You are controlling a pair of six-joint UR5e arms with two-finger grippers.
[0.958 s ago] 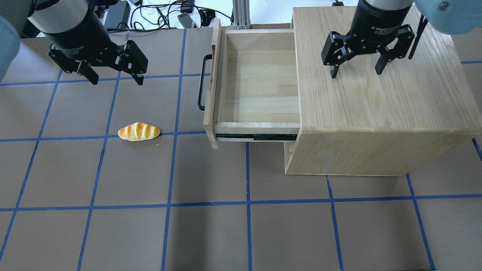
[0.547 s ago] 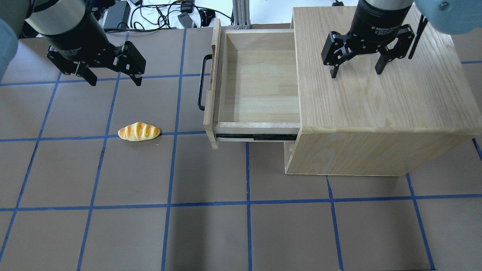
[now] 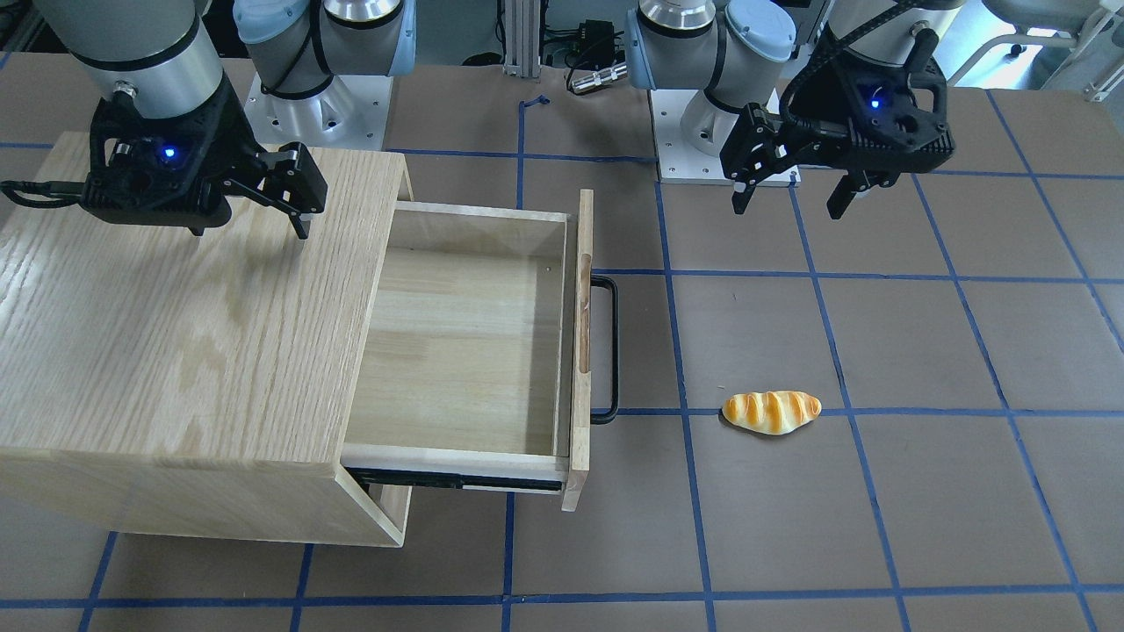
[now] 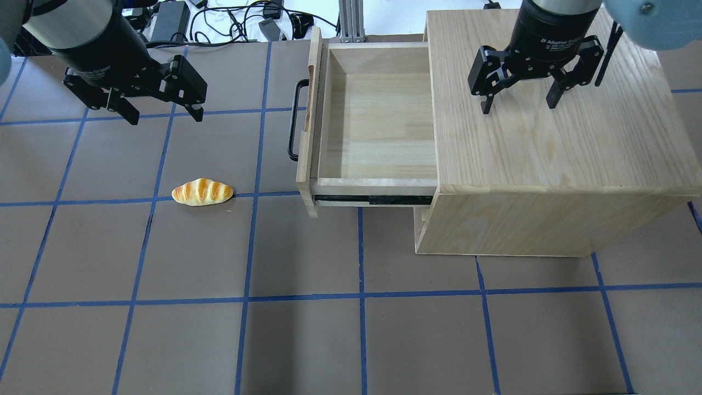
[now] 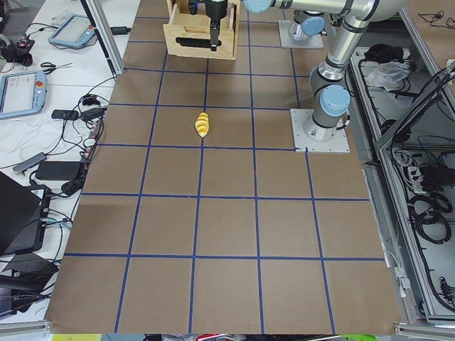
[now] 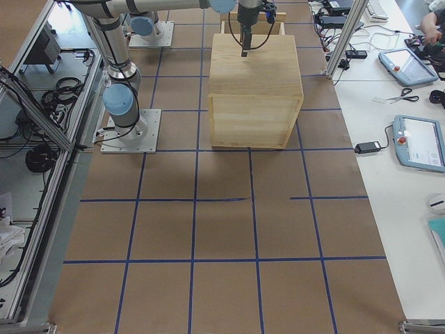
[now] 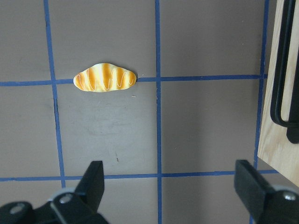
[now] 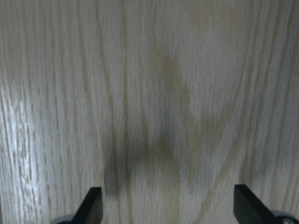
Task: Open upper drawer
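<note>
- While hovering spread and empty, left jaws nearer the handle of upper drawer: off to their right, bar running front-to-back.
- Over cabinet, right jaws spread too.

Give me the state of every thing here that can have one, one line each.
cabinet: upright on the table.
upper drawer: pulled well out, empty.
black bar handle: free, no gripper on it.
left gripper: open, empty, over the table, apart from the handle.
right gripper: open, empty, over the cabinet top.
bread roll: lying on the table, in no gripper.
</note>
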